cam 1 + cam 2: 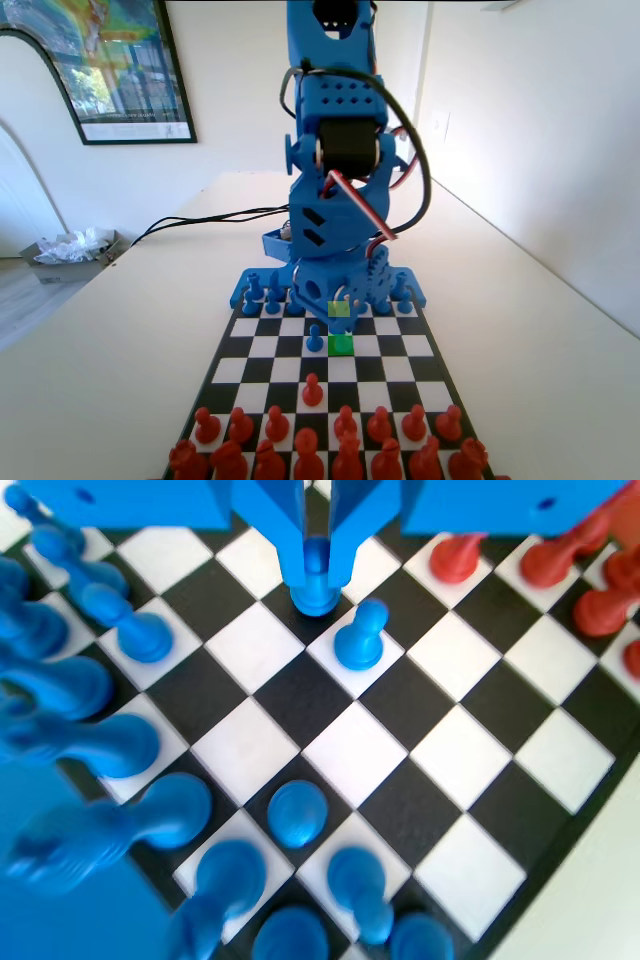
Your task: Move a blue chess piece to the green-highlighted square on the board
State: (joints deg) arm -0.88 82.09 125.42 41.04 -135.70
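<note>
The blue chess piece point(316, 580) stands upright between the jaws of my gripper point(317, 560), which are shut against its ball head. Its base rests on a dark square of the board point(440, 750). In the fixed view the gripper point(340, 315) is low over the board point(400, 370). The blue pawn point(340, 327) stands about in the middle of the green-highlighted square point(343, 346). A duller yellow-olive square point(339, 309) lies two squares behind it.
A second blue pawn point(315, 340) point(360, 635) stands one square to the left in the fixed view. One red pawn point(313, 390) is advanced ahead of the red rows point(330, 440). Blue pieces point(130, 630) crowd the wrist view's left and bottom.
</note>
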